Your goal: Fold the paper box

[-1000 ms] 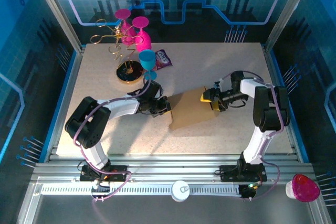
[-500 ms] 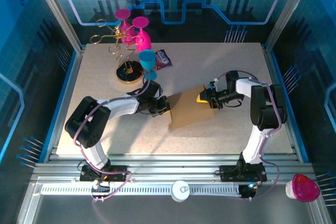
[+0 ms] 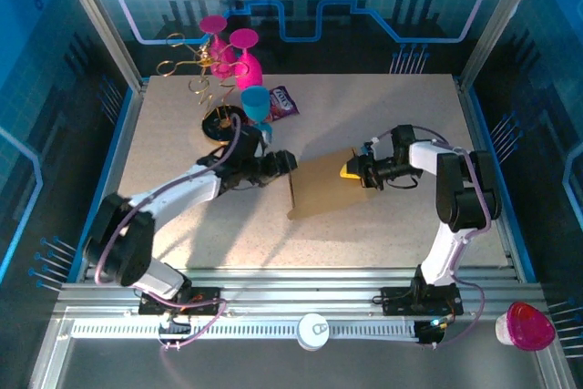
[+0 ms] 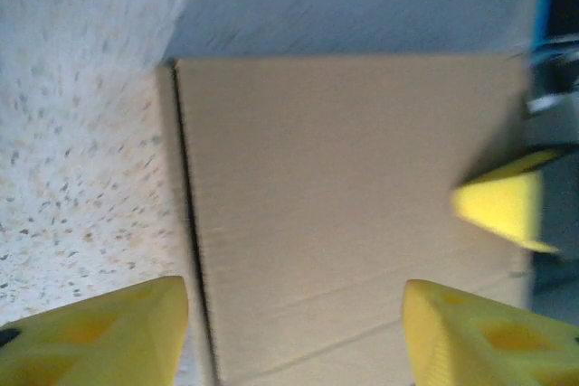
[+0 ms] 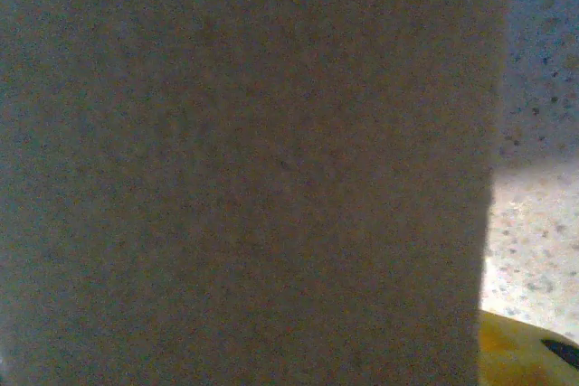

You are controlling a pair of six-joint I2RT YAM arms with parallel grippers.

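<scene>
The paper box lay as a flat brown cardboard sheet near the middle of the speckled table, between the two arms. The left gripper sat just off the box's upper left corner, and in the left wrist view its yellow fingers were spread wide with nothing clamped between them. The box's left edge and a dark crease line beside it ran up between them. The right gripper was at the box's right edge, with a yellow fingertip lying over the cardboard as seen from above. In the right wrist view the cardboard sat close against the camera and only a corner of one yellow finger was seen, so I could not tell whether those jaws were gripping the sheet or merely resting on it. At the far left of the table, well apart from the box, stood a gold wire rack on a black round base, with two pink goblets and a blue cup beside it. A purple packet lay just right of the cup.
</scene>
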